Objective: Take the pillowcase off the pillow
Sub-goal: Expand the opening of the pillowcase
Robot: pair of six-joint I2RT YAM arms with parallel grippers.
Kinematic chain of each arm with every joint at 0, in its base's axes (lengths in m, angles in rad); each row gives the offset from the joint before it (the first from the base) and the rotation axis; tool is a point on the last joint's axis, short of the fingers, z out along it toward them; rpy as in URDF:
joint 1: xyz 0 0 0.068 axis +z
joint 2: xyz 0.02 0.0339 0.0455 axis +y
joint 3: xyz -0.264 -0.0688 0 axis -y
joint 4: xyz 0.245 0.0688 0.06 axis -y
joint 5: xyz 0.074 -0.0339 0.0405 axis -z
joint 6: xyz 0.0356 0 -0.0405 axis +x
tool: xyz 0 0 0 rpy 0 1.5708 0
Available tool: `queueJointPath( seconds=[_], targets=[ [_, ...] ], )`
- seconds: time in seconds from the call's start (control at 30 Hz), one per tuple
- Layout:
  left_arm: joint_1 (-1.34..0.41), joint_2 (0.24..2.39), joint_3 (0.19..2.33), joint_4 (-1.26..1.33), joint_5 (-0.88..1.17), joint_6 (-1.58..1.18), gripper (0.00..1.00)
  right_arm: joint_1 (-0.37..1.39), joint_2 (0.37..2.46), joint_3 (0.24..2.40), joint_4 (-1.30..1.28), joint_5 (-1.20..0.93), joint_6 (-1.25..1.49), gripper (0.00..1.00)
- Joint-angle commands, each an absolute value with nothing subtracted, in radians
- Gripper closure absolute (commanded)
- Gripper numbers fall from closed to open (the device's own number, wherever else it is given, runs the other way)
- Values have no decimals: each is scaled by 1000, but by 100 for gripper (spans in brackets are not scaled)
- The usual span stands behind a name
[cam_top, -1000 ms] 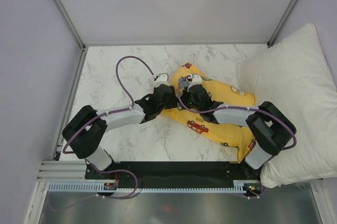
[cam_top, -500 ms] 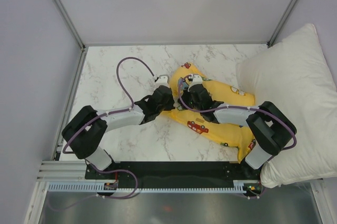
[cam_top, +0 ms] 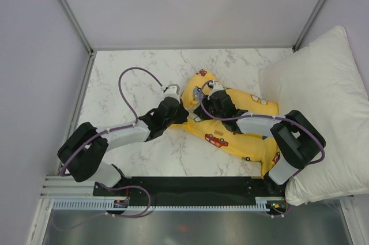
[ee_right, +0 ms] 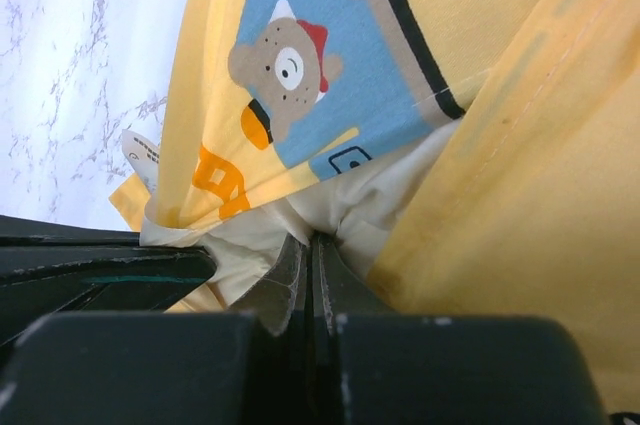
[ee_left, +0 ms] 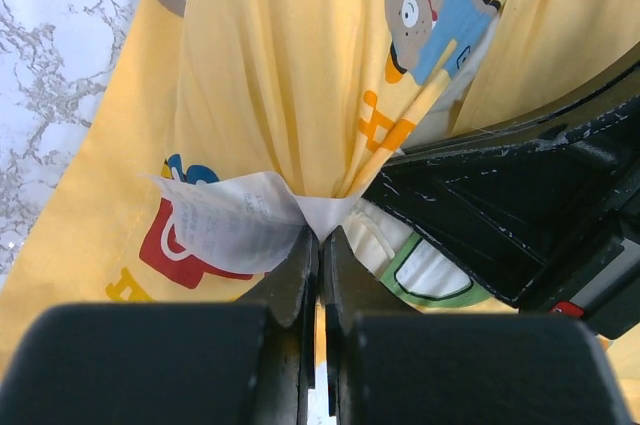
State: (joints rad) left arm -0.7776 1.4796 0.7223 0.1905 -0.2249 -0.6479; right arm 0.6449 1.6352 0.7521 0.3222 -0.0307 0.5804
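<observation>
Nearly done, I judge: left gripper (ee_left: 320, 245) pinches the pillowcase (ee_left: 270, 65) hem (care tag (ee_left: 230, 220) included), right gripper (ee_right: 308, 245) clamps the pillowcase too, case fully off.

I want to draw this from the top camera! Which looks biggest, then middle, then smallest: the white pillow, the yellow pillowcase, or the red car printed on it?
Biggest: white pillow, even with the picture's edge cutting it off.
Middle: yellow pillowcase, partly hidden under the arms.
Smallest: red car, just a tiny print.
</observation>
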Motion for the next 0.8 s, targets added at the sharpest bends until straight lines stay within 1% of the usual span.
queueJointPath(
  seconds=[0.0, 0.07, 0.13, 0.23, 0.37, 0.43, 0.57, 0.67, 0.7, 0.77],
  targets=[
    [-727, 1479, 664, 21, -296, -623, 98, 549, 1697, 669, 46, 196, 505, 100],
    [-707, 1494, 652, 25, -298, -627, 98, 543, 1683, 661, 46, 193, 502, 100],
    [-700, 1540, 658, 37, -284, -620, 98, 545, 1643, 643, 81, 132, 480, 100],
    [-699, 1626, 702, 58, -210, -611, 98, 564, 1560, 626, 121, 51, 422, 100],
    [-699, 1719, 738, 106, -169, -607, 98, 592, 1450, 641, 101, 2, 335, 100],
    [-699, 1747, 749, 121, -155, -607, 98, 603, 1384, 656, 86, -35, 292, 100],
    [-699, 1773, 741, 173, -106, -612, 98, 627, 1322, 684, 75, -116, 235, 100],
    [-699, 1764, 724, 202, -86, -623, 98, 637, 1299, 699, 72, -126, 201, 93],
    [-699, 1758, 716, 210, -83, -621, 98, 638, 1290, 706, 74, -130, 193, 85],
    [-699, 1755, 715, 219, -71, -620, 98, 644, 1287, 716, 72, -143, 167, 78]
  ],
)
